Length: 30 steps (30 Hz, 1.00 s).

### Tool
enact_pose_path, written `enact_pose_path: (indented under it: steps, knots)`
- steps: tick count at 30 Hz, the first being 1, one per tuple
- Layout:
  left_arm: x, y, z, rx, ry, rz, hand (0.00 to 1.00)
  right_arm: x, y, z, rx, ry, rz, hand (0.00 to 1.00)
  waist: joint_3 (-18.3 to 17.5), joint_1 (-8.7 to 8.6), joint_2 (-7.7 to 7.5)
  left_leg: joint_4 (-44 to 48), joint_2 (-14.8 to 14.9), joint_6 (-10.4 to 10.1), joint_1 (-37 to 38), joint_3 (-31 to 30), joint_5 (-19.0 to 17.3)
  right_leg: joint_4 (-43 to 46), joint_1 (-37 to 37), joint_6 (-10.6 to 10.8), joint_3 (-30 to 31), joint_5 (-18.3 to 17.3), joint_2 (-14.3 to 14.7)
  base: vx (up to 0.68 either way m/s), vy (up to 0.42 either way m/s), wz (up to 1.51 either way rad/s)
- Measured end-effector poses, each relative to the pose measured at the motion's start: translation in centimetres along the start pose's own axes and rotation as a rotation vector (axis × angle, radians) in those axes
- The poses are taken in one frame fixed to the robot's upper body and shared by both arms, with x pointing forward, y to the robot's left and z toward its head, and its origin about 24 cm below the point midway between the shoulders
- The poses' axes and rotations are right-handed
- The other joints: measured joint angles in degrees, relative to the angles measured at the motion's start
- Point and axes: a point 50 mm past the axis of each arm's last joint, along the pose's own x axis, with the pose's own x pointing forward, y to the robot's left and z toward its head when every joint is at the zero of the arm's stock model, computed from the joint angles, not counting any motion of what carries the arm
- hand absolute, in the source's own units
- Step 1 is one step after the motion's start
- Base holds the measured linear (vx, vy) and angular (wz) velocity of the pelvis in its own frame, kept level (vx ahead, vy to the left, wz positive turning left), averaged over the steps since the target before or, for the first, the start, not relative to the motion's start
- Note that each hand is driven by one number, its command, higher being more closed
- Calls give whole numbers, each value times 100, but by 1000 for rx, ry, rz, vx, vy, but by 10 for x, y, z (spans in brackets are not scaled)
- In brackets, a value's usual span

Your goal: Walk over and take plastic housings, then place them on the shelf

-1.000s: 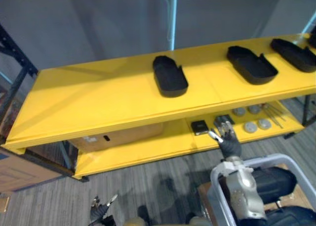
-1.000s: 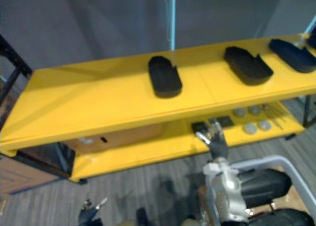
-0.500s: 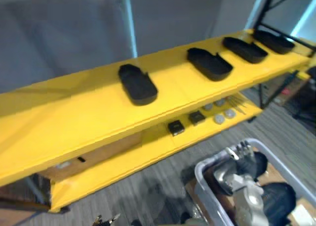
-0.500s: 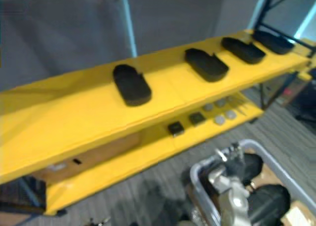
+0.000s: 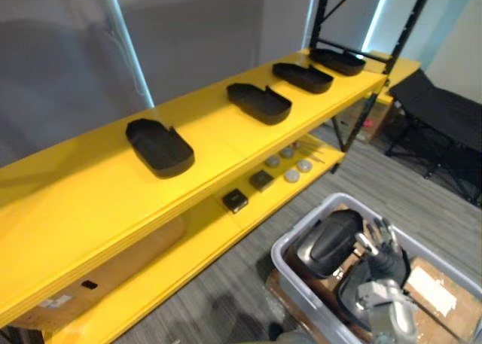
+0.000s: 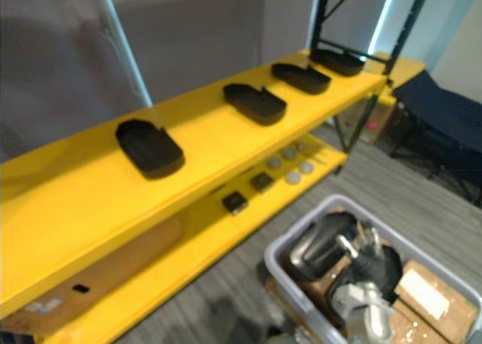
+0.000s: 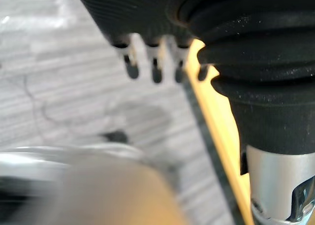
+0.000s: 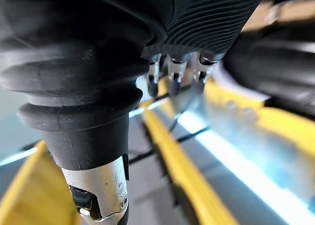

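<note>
My right hand (image 5: 385, 255) hovers over the bin (image 5: 305, 222), fingers spread, holding nothing. A housing (image 5: 329, 242) lies in the bin just left of those fingertips, long axis along the bin's shelf-side wall. My left hand (image 7: 152, 70) hangs slack-fingered, so I judge the right nearer.

Round discs (image 5: 291, 176), perhaps metal, lie near two small black boxes (image 5: 235, 200).

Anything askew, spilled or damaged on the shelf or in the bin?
Nothing stands out. Four housings sit in a spaced row on the top shelf, none overhanging the edge. More lie loose in the bin, with the open right hand above them.
</note>
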Motion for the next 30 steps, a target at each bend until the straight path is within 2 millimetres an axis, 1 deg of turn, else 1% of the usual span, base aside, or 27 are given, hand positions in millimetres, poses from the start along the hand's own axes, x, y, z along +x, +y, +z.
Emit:
enact_pose_path:
  steps: [1,2,3,4,5,6,8,9,10,11,12,13,15,17,18,19,20,21,22,23,24,25,26,27,28,29,30]
  knots:
    - [0,0,-1,-19,-3,2,0,8,8,-1,-2,-2,40,0,14,97,15,209,-53,22,-97,-349,-118,4,-61,-17,129,20,-2,-115,190,-85]
    - [-2,-2,-2,-46,-14,1,0,16,17,1,-6,-9,83,0,22,183,81,288,-70,-38,-146,-630,-332,7,-175,-33,223,32,42,-131,235,-98]
    - [-2,-5,-2,-71,-27,-5,0,23,26,4,-6,-25,122,0,55,276,169,240,-74,-167,-156,-704,-626,8,-283,-16,221,101,61,-137,235,-81]
    - [-2,-5,0,-73,-38,-5,0,24,31,2,2,-23,135,0,80,329,141,267,-145,-114,-184,-626,-627,23,-309,-14,229,167,-1,-139,206,-53]
    - [-2,-5,4,-73,-69,-3,0,25,36,0,6,-15,154,0,135,376,55,290,-236,-33,-233,-558,-654,23,-353,2,219,206,-134,-110,176,-19]
    - [-2,-3,9,-68,-114,5,0,24,39,-2,9,-8,161,0,167,383,-21,298,-348,-20,-299,-555,-658,44,-400,23,199,220,-256,-92,197,-2]
    - [-3,-1,22,-67,-201,16,0,24,39,-3,11,-5,151,0,188,389,-96,387,-449,12,-372,-601,-673,82,-425,28,174,225,-345,-16,165,18]
    - [-4,-2,30,-64,-251,24,0,24,38,-2,28,-6,136,0,185,373,-84,477,-496,55,-429,-679,-699,151,-433,11,70,210,-392,25,119,30]
    - [-5,-3,34,-59,-274,22,0,24,37,-2,36,-10,130,0,195,350,-67,582,-526,75,-492,-744,-714,211,-443,17,23,205,-393,33,101,40]
    - [-5,-12,50,-32,-331,-5,0,24,35,-1,57,-18,105,0,245,345,-18,855,-525,65,-602,-868,-796,424,-526,59,-68,179,-353,28,93,34]
    - [-6,-20,62,-11,-373,-29,0,24,35,-1,69,-22,96,0,350,370,75,1087,-491,67,-697,-921,-860,570,-578,69,-104,188,-297,1,109,15]
    - [-7,-27,74,10,-417,-58,0,22,38,-6,92,-13,77,0,509,377,157,1328,-434,73,-716,-967,-955,819,-629,68,-105,191,-208,-21,89,-6]
    - [-8,-30,79,25,-428,-76,0,16,40,-13,121,1,59,0,607,376,153,1426,-340,119,-595,-864,-1066,1039,-633,64,-123,194,-135,-48,84,-34]
    - [-8,-30,76,66,-420,-80,0,7,42,-20,143,27,48,0,706,380,36,1489,-301,163,-366,-677,-1168,1139,-549,40,-549,279,-137,-91,81,-62]
    - [-7,-31,72,95,-394,-82,0,-1,42,-25,152,50,42,0,742,381,-38,1452,-268,197,-283,-496,-1170,1030,-545,-89,-940,573,-150,-166,56,-91]
    - [-6,-29,68,95,-368,-70,0,-7,43,-31,162,76,38,0,727,411,-34,1261,-121,383,-322,-212,-1046,620,-545,-350,-1089,1031,-109,-199,48,-96]
    - [-6,-27,66,97,-355,-64,0,-9,46,-33,167,88,47,0,717,401,-88,1150,-108,413,-323,-86,-955,707,-598,-390,-1286,983,-140,-240,46,-94]
    - [-4,-23,63,108,-328,-51,0,-13,48,-37,169,104,53,0,701,358,-136,926,-61,430,-310,108,-770,1283,-742,-439,-1623,660,-177,-208,66,-84]
    - [-1,-20,61,121,-300,-42,0,-14,50,-38,168,109,58,0,702,360,-134,626,6,438,-253,295,-553,1888,-780,-412,-1838,293,-234,-188,79,-83]
    - [-1,-19,60,126,-291,-40,0,-14,51,-38,165,107,62,0,701,378,-132,500,53,427,-230,402,-455,2144,-791,-420,-1881,151,-268,-159,64,-86]
    - [1,-14,57,139,-271,-41,0,-13,56,-38,162,98,70,0,698,384,-131,307,134,419,-222,570,-267,2584,-763,-456,-1949,-86,-362,-123,24,-65]
    - [1,-13,56,144,-261,-41,0,-12,58,-38,165,95,67,0,696,385,-135,223,173,410,-238,653,-185,2773,-726,-485,-2019,-176,-452,-184,-54,-86]
    - [2,-9,51,149,-240,-35,0,-10,61,-39,168,96,62,0,684,410,-155,46,253,372,-244,858,-22,3083,-632,-580,-2045,-261,-643,-148,-97,-88]
    - [3,-7,46,152,-217,-29,0,-8,63,-40,170,97,59,0,685,418,-154,-87,347,322,-253,1035,105,3261,-495,-649,-2195,-298,-905,-184,-183,-95]
    - [2,-6,43,151,-211,-29,0,-6,63,-41,171,97,56,0,683,444,-156,-141,405,277,-252,1152,157,3302,-448,-671,-2269,-290,-1052,-119,-173,-95]
    - [2,-4,40,149,-206,-28,0,-5,63,-41,171,95,51,0,681,498,-160,-203,510,200,-248,1348,233,3333,-388,-719,-2375,-256,-1261,-173,-312,-124]
    - [1,-1,36,142,-202,-27,0,-5,64,-42,171,95,49,0,673,585,-171,-249,710,48,-265,1658,339,3205,-332,-918,-2562,-14,-1578,-142,-292,-125]
